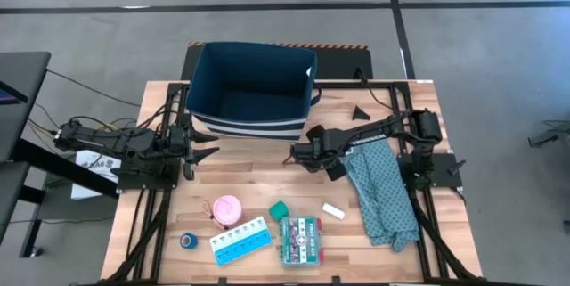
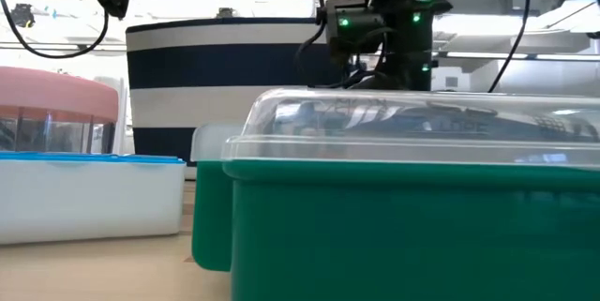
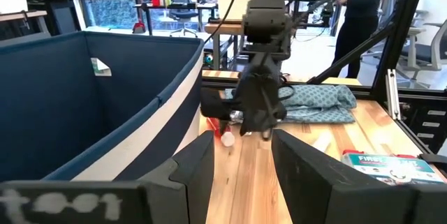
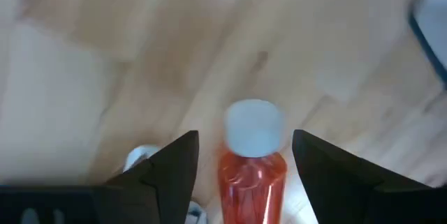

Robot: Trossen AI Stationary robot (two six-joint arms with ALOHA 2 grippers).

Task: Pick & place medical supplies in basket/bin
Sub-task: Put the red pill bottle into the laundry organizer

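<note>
- The bin [image 1: 252,85], dark navy with white stripes on its outer side, stands at the far middle of the table [image 1: 240,175]. Its interior appears empty in the high view, so I judge that nothing has yet been placed.
- Still out on the near half of the table: pink roll [image 1: 226,208], blue tape roll [image 1: 188,241], pill organizer [image 1: 240,241], green-red flat box [image 1: 300,239], a teal piece [image 1: 279,208] and a white piece [image 1: 332,210]. All lie well apart from the bin.
- The right gripper [image 1: 301,153] is low over the table just in front of the bin's near right corner. The right wrist view shows its fingers [image 4: 171,165] spread apart on either side of an orange-red bottle [image 4: 253,155] with a pale cap; no contact is visible.
- Judgement: the bottle is the item in hand, lined up between the fingers but not gripped.
- The left gripper [image 1: 207,153] waits at the bin's near left corner, fingers [image 3: 197,165] apart, holding nothing.
- A patterned cloth [image 1: 381,190] lies under the right arm; whether it belongs to the task cannot be told.
- Remaining: every visible item awaits transfer.
</note>
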